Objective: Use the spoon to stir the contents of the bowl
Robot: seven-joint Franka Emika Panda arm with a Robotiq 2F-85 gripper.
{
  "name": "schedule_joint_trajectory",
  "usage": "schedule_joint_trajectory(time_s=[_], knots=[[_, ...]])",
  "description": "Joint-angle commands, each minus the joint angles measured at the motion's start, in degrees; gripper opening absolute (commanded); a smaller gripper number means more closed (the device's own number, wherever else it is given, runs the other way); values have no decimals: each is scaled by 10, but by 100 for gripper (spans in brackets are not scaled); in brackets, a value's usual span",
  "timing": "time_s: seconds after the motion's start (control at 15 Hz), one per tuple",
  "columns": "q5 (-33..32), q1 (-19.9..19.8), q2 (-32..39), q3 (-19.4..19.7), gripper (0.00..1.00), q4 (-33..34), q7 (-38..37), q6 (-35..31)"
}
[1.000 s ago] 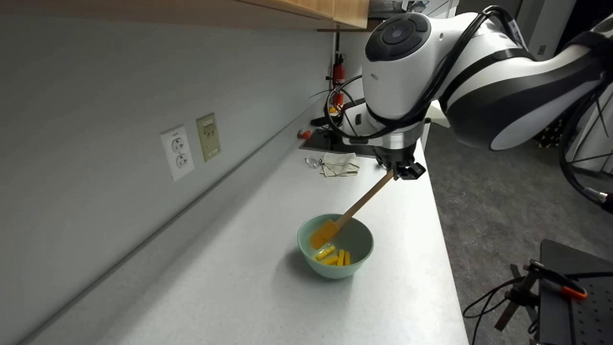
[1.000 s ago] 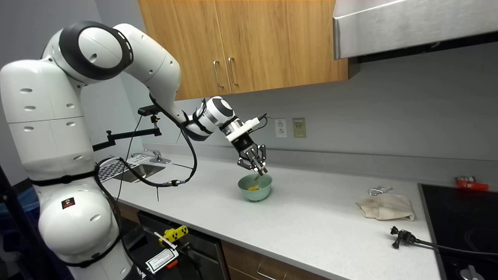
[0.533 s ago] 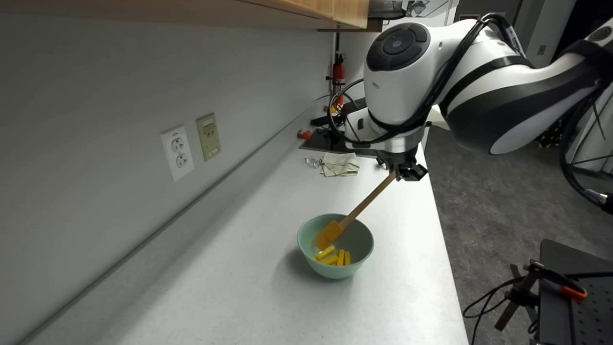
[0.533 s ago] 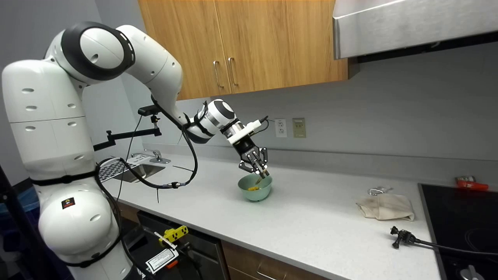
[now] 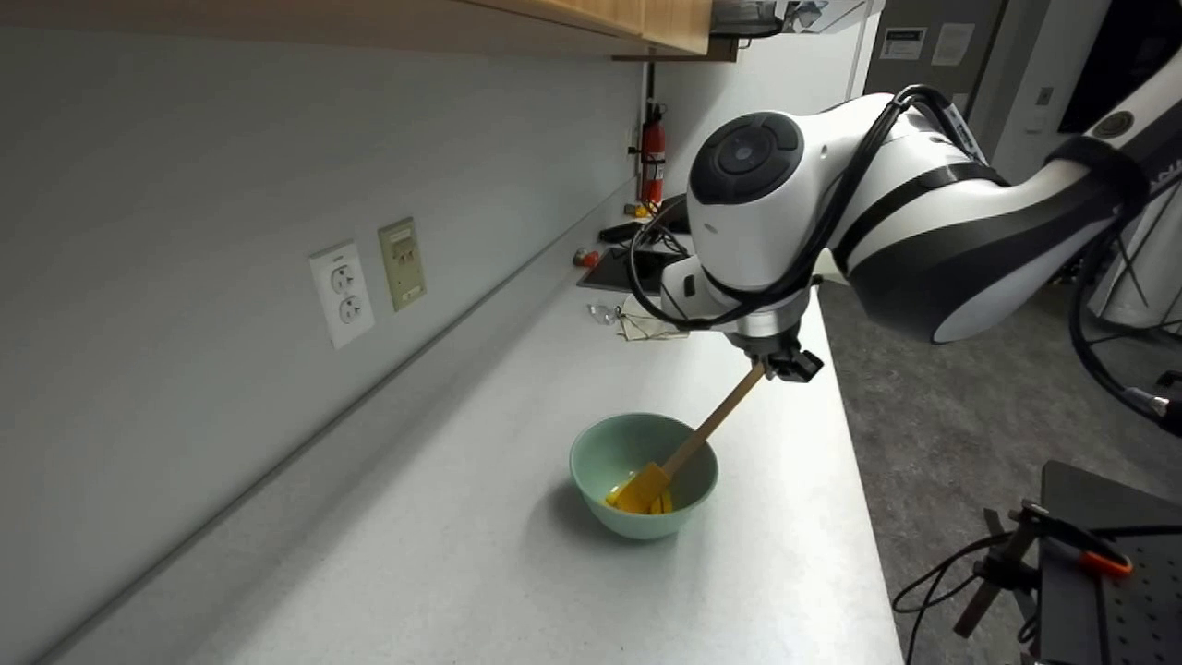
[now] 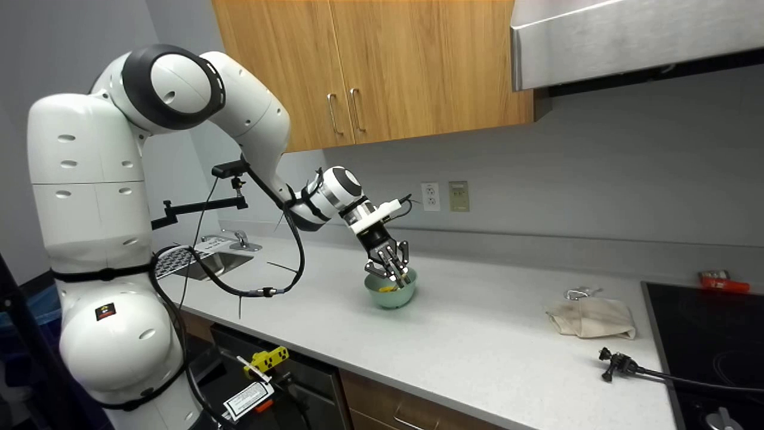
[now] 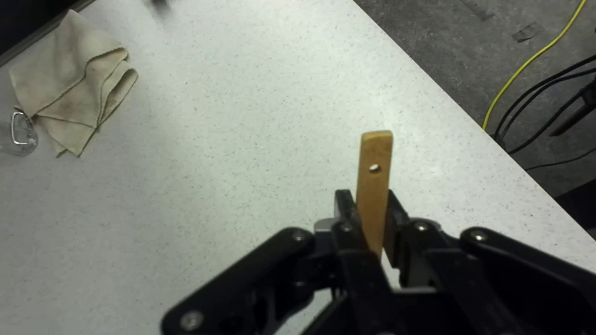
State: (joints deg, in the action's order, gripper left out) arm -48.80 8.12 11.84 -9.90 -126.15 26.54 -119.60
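The spoon is a light wooden handle with a flat yellow-orange head. My gripper is shut on the upper part of its handle; in the wrist view the gripper has a finger on each side of the handle, whose holed end sticks out beyond the fingertips. The spoon slants down into the mint-green bowl. Its head rests low among the contents, yellow pieces, and hides part of them. The bowl and contents also show in an exterior view, below my gripper.
The bowl stands on a white counter between a wall and the open front edge. A folded cloth, a small clear item, a black mount with a cable and a cooktop lie farther along. A cabinet hangs above.
My gripper has moved down with the spoon. The spoon's head has gone from above the yellow pieces at the bowl's side down onto them. The bowl has shifted very slightly.
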Motion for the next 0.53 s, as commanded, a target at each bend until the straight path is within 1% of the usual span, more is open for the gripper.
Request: schedule_joint_trajectory(time_s=[0.0,0.27,0.47], knots=[[8,3,11,-3,4,12,-5,-3],[12,3,-3,-5,4,7,-2,-11],[13,4,-14,-7,4,2,3,-2]])
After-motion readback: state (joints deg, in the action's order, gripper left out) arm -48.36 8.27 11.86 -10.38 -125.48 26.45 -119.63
